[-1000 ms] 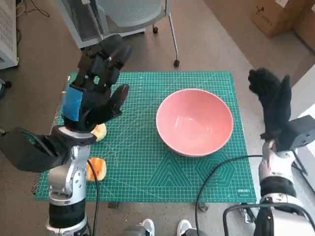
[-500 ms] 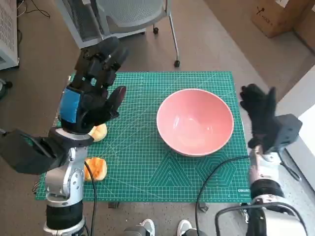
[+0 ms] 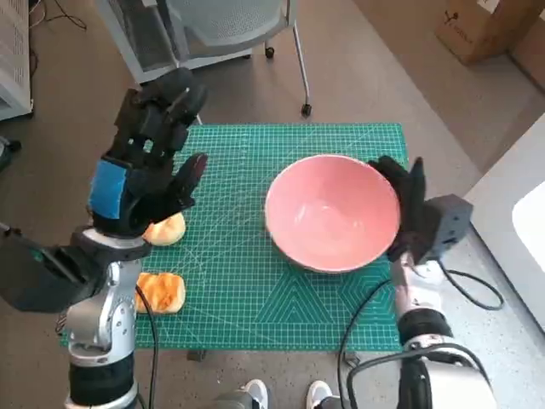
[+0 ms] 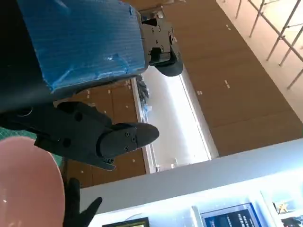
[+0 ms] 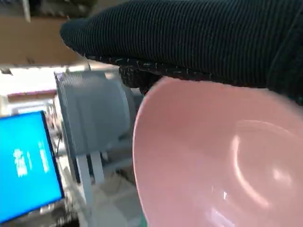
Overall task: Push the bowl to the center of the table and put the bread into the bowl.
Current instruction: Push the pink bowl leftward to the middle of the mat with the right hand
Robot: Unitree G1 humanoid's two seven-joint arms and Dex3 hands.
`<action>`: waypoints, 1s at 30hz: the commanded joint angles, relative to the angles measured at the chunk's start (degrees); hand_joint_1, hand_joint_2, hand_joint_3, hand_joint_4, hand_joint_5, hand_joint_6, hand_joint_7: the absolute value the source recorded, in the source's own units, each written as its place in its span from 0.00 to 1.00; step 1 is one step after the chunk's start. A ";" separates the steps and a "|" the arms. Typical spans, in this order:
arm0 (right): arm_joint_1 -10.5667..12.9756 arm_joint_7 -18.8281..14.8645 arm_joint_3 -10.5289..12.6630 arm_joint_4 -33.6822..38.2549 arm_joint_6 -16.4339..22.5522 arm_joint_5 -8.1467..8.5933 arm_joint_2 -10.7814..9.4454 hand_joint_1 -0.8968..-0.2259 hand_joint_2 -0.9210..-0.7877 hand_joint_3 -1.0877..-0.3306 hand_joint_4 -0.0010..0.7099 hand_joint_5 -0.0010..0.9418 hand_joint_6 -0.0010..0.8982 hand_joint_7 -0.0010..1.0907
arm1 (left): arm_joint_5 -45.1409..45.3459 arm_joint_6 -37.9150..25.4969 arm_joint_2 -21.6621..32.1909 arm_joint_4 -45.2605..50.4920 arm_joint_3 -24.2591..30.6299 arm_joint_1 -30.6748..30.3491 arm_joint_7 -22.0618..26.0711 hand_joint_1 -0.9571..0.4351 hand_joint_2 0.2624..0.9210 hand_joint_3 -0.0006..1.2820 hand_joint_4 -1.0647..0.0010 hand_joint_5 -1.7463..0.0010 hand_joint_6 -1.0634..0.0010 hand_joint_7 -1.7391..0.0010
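A pink bowl (image 3: 332,211) stands empty on the green mat (image 3: 238,290), right of the middle. My right hand (image 3: 409,209) in its black glove presses flat against the bowl's right rim, fingers straight. The bowl (image 5: 218,161) fills the lower right of the right wrist view, under the glove (image 5: 189,38). Two pieces of bread lie near the mat's left edge: one (image 3: 164,229) partly under my left hand, the other (image 3: 160,291) nearer the front. My left hand (image 3: 145,166) hovers raised above the left side, fingers spread, holding nothing. In the left wrist view the bowl's edge (image 4: 28,184) shows beside that hand's fingers (image 4: 118,137).
An office chair base (image 3: 221,34) stands beyond the table's far edge. A cardboard box (image 3: 481,25) sits on the floor at the far right. A black cable (image 3: 375,298) loops over the mat's front right corner. Feet (image 3: 281,396) show below the front edge.
My right hand has swung down and left from beside the table onto the bowl's right rim, and the bowl has slid slightly left. My left hand has drifted a little left.
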State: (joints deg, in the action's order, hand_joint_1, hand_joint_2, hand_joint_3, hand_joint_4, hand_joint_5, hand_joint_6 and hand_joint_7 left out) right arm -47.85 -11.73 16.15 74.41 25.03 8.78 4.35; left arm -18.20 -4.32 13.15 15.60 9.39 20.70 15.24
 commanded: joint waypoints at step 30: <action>-6.99 -2.27 -0.06 1.95 -5.21 -1.73 -6.65 0.50 0.00 0.81 0.34 0.01 0.51 0.02 | 0.47 -0.90 1.12 9.13 4.53 -9.73 -3.58 0.39 1.00 0.25 0.89 0.82 1.00 0.59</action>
State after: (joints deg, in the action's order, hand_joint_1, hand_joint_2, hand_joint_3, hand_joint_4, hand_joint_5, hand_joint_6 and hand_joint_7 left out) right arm -54.77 -13.54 16.34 75.49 20.55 7.85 -2.31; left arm -18.22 -4.83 13.75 22.93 13.64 11.78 12.23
